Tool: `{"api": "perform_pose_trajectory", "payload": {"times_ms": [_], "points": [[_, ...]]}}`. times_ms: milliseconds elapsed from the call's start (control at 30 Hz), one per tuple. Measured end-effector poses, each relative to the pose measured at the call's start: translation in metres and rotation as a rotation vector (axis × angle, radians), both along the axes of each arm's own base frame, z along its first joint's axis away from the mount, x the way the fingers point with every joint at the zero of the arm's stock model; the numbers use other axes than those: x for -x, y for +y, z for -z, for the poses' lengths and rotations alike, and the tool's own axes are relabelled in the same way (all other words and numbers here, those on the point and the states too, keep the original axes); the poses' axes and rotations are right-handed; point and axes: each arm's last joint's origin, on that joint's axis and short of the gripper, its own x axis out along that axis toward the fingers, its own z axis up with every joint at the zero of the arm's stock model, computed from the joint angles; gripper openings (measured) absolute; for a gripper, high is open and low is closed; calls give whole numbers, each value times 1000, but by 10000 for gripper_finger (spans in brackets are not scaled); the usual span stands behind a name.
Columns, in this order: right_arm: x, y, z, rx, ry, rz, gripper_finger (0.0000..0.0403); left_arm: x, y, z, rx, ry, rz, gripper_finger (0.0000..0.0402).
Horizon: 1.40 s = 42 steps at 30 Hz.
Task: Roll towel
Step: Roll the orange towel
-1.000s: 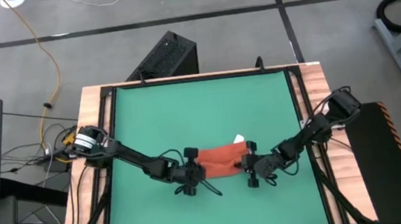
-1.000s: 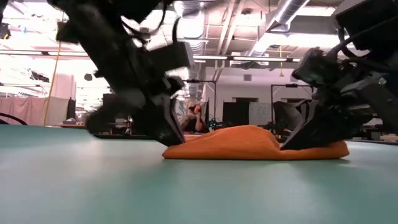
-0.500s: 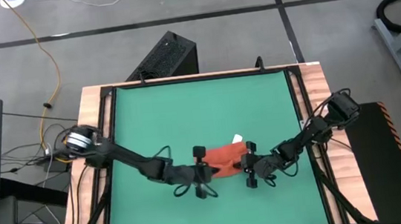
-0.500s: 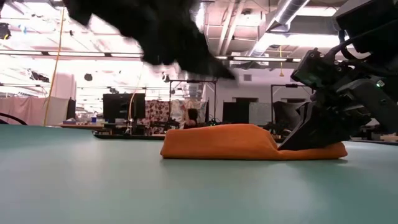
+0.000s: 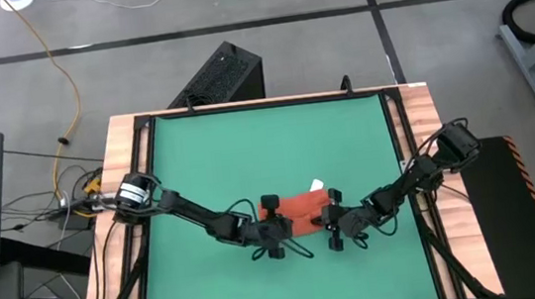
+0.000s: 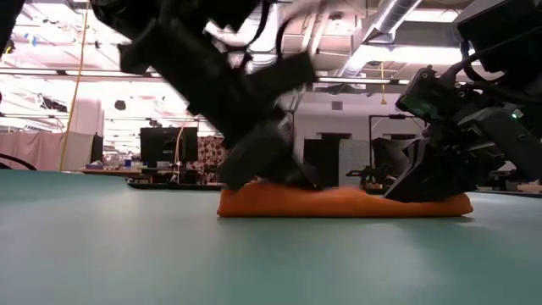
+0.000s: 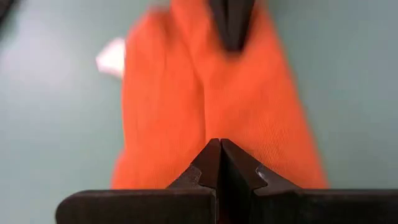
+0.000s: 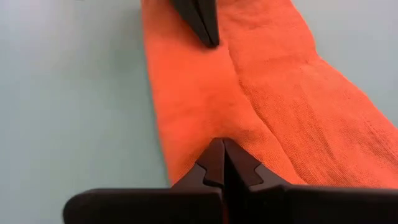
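Observation:
The orange-red towel [image 5: 304, 208] lies folded in a low strip on the green table, a little right of the middle; it also shows in the low view [image 6: 339, 203]. Its white tag [image 5: 317, 183] sticks out at the far edge and shows in the left wrist view [image 7: 112, 57]. My left gripper [image 5: 288, 224] is shut, its tips just above the towel's left part. My right gripper [image 5: 323, 220] is shut, its tips on the towel's right end. Each wrist view shows the other gripper's shut fingers across the towel. My left gripper moves its shut fingers just above the top of the towel's left part [image 7: 199, 127], slanting down from the table's left. No cloth shows between the fingers. The towel lies flat under them [image 6: 279, 188]. My right gripper rests its shut fingers on the top of the towel's right end [image 8: 202, 140], slanting down from the table's right. No cloth shows between the fingers. That end lies on the table [image 6: 423, 203].
The green mat [image 5: 267, 140] has free room on the far and near sides of the towel. A wooden frame [image 5: 126, 134] runs round the table. A black box [image 5: 225, 74] stands on the floor beyond the far edge.
My left gripper has risen from the towel's left end and gone toward the table's right over the towel, and is still moving above it. The towel's raised middle has been pressed flat. My right gripper has kept still.

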Motion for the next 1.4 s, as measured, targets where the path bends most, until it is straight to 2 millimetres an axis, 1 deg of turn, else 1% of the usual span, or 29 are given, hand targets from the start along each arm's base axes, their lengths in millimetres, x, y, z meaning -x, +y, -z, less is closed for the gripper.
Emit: {"api": "perform_pose_trajectory", "payload": {"times_ms": [100, 367, 533, 700, 867, 1033, 1200, 1300, 1400], "points": [[0, 0, 0, 0, 0, 0, 17, 4, 2, 6, 41, 40, -24, 0], [0, 0, 0, -13, -4, 7, 17, 15, -9, 12, 71, 113, -65, 0], [1, -1, 1, -46, 7, 69, 17, 21, -20, 14, 66, 138, -51, 0], [0, -5, 1, -65, -12, 135, 19, 23, -24, 14, 45, 138, -54, 0], [-2, -4, -10, 11, -84, 91, 34, 25, -23, 15, 34, 159, -58, 0], [-1, -5, -35, 86, -174, 66, 47, 26, -23, 16, 27, 175, -58, 0], [6, -3, -58, 186, -203, -59, 60, 28, -22, 17, -1, 200, -55, 0], [14, 0, -61, 232, -154, -148, 65, 29, -21, 17, -35, 222, -38, 0], [18, 2, -58, 236, -109, -215, 73, 30, -21, 18, -74, 245, -11, 0]]}}
